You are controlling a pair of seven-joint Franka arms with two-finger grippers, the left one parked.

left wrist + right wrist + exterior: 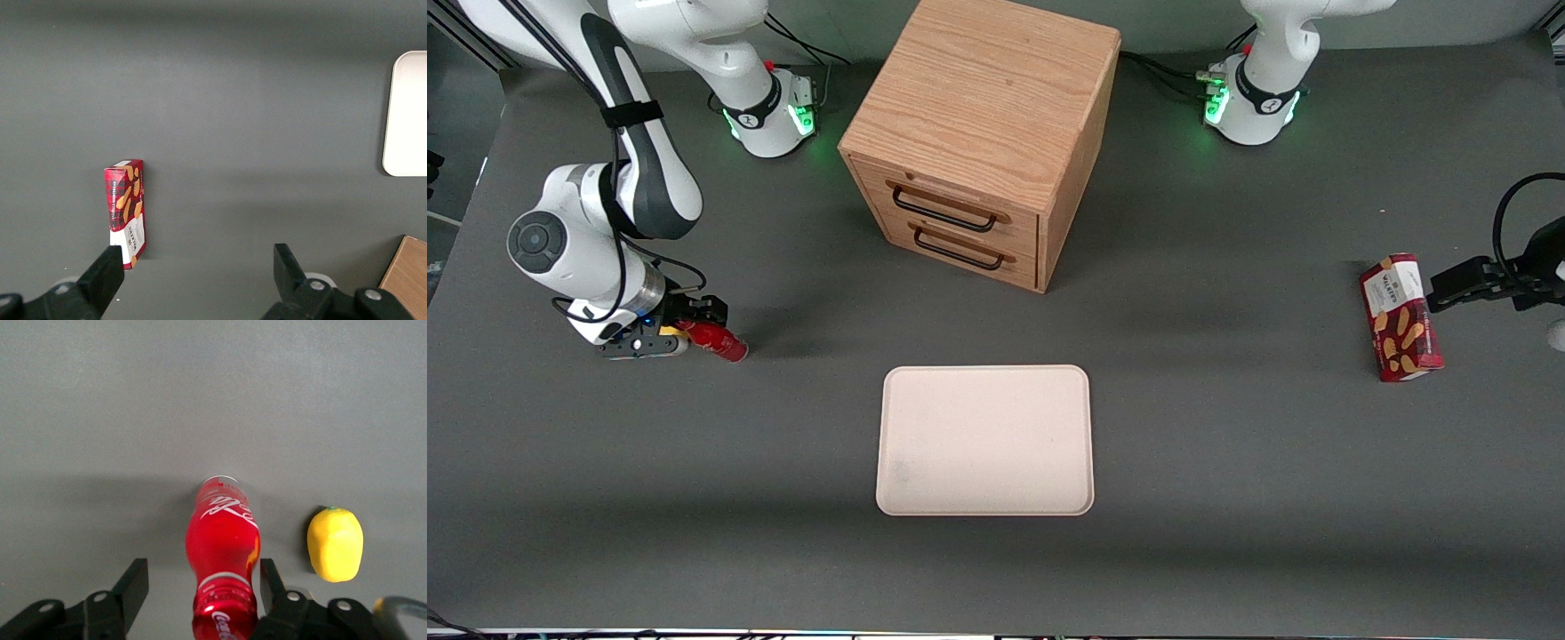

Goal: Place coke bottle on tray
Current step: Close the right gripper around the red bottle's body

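Note:
The coke bottle (719, 341) is a small red bottle standing upright on the dark table, toward the working arm's end. In the right wrist view the coke bottle (223, 547) stands between the fingers, its cap end close to the camera. My right gripper (685, 332) is well above the table, its jaws either side of the bottle. The gripper (201, 587) is open: one finger (269, 581) is close to the bottle and the other (135, 585) stands clear with a gap. The cream-pink tray (985, 440) lies flat near the table's middle, nearer the front camera, with nothing on it.
A yellow lump (335, 543) lies beside the bottle. A wooden two-drawer cabinet (983, 133) stands farther from the front camera than the tray. A red biscuit box (1400, 317) lies toward the parked arm's end; it also shows in the left wrist view (125, 203).

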